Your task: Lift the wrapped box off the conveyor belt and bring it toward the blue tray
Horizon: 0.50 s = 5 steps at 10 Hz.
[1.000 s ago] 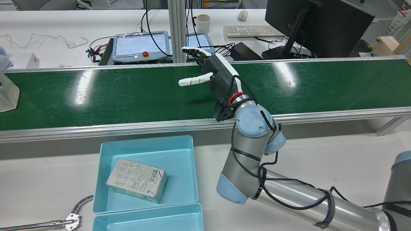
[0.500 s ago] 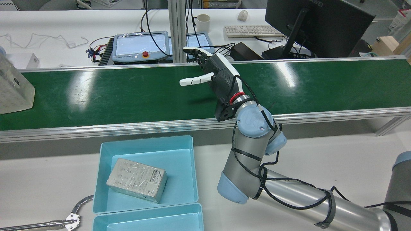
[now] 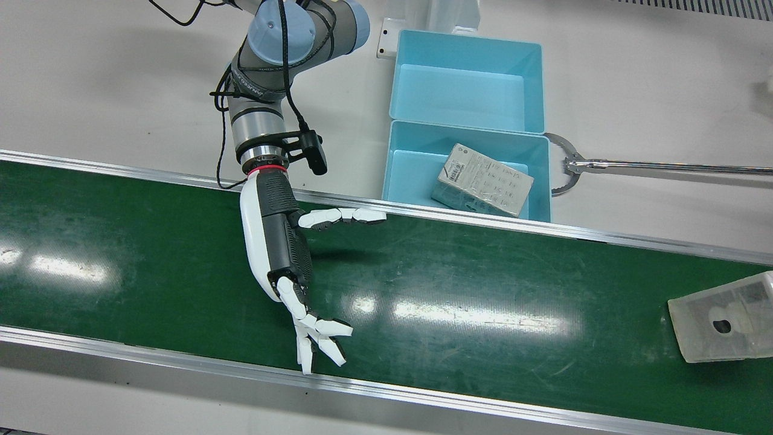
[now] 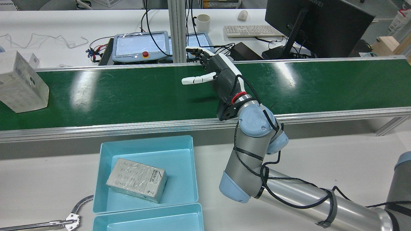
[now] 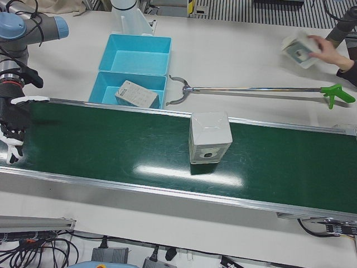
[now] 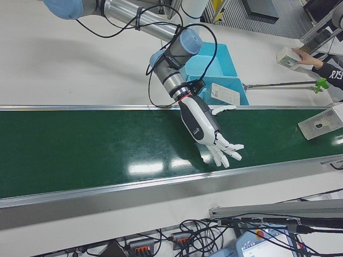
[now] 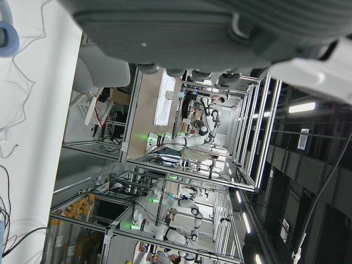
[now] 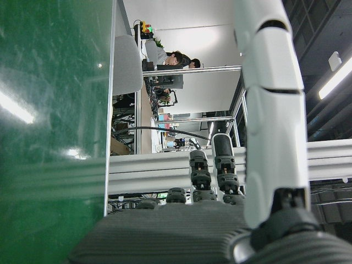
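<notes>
A wrapped box (image 4: 21, 86) stands on the green conveyor belt (image 4: 128, 96) at the far left of the rear view. It also shows in the front view (image 3: 718, 326) and the left-front view (image 5: 209, 137). My right hand (image 4: 218, 75) is open, fingers spread, hovering above the middle of the belt, well apart from the box; the front view (image 3: 284, 260) shows it too. The blue tray (image 4: 146, 140) lies on the table beside the belt and holds another wrapped box (image 4: 136, 179). Only the palm of my left hand (image 7: 209, 27) shows, in its own view.
A second blue tray (image 3: 465, 54) adjoins the first. A long reacher tool (image 5: 251, 89) lies on the table by the trays. A person's hand holds another box (image 5: 301, 49) at the table's far end. Teach pendants (image 4: 141, 45) and a monitor (image 4: 318, 25) stand behind the belt.
The wrapped box has ridden in from the belt's left edge toward the right in the rear view. My right hand has shifted slightly right, still open.
</notes>
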Motion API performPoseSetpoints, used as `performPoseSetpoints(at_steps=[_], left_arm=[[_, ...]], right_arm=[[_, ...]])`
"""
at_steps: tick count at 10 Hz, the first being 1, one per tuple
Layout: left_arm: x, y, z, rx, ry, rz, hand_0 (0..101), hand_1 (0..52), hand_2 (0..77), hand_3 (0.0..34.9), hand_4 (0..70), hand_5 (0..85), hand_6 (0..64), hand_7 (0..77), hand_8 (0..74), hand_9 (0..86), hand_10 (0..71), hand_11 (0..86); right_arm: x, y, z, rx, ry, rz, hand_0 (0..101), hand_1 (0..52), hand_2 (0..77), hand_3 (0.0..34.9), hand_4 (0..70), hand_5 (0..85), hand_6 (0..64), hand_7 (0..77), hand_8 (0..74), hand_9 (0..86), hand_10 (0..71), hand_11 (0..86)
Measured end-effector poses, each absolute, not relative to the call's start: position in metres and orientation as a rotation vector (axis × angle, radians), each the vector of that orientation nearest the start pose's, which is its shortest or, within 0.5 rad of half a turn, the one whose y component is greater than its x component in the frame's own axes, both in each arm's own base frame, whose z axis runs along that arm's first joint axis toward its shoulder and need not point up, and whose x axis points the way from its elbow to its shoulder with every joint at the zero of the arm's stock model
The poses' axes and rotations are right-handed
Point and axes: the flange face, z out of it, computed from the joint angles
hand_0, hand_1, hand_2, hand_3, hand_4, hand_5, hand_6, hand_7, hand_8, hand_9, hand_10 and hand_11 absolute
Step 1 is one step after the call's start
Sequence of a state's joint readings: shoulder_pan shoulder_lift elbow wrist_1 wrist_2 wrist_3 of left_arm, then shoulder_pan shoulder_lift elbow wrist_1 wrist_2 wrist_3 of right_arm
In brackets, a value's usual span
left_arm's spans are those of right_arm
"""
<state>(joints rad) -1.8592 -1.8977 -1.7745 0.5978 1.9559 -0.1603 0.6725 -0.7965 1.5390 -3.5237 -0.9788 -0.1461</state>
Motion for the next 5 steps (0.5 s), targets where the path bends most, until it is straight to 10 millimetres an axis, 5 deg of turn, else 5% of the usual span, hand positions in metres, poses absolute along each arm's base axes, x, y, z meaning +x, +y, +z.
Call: performPoseSetpoints(at_steps=[5], left_arm=[[-0.251, -0.51, 0.472, -0.31, 2.174, -2.335, 0, 0.0, 0.5, 0.0, 0.0, 1.1, 0.5, 0.0, 0.5, 0.0, 0.5, 0.5]], right_arm=[[-0.418, -0.584, 0.258, 0.44, 2.596, -1.905, 50, 16.9, 12.5, 0.0, 11.5, 26.2, 5.5, 7.1, 1.1, 3.3, 0.0, 1.1]])
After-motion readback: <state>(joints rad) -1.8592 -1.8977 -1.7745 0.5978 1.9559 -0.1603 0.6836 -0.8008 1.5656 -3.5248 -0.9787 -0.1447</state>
